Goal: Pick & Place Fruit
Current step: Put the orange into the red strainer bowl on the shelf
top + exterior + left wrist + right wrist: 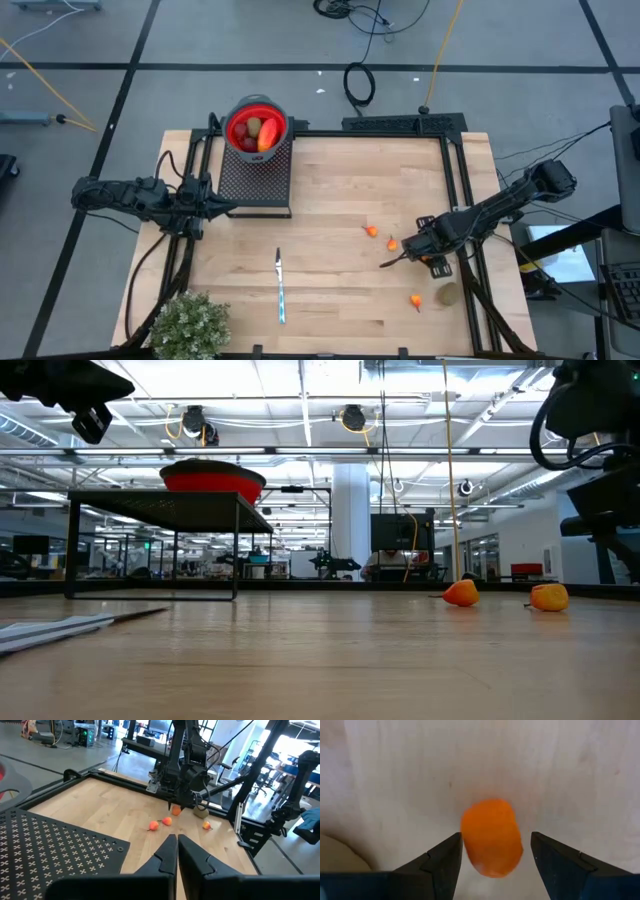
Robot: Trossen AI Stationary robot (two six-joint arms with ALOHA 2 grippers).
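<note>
A red bowl (256,128) with red and brown-green fruit in it stands on a black perforated stand (255,175) at the far left. Several small orange fruit bits (372,231) (391,243) (416,300) and a brown-green oval (447,295) lie on the wood at the right. My right gripper (495,837) points down, open, over one orange bit (491,837) lying on the table. One finger stands on each side of the bit, one of them right at its edge. My left gripper (177,847) is shut and empty, hovering level beside the stand.
A slim knife (281,288) lies near the table's middle front. A bushy green plant (190,325) stands at the near left corner. A black frame (455,190) runs along the table's right and far edges. Bare wood lies between the stand and the orange bits.
</note>
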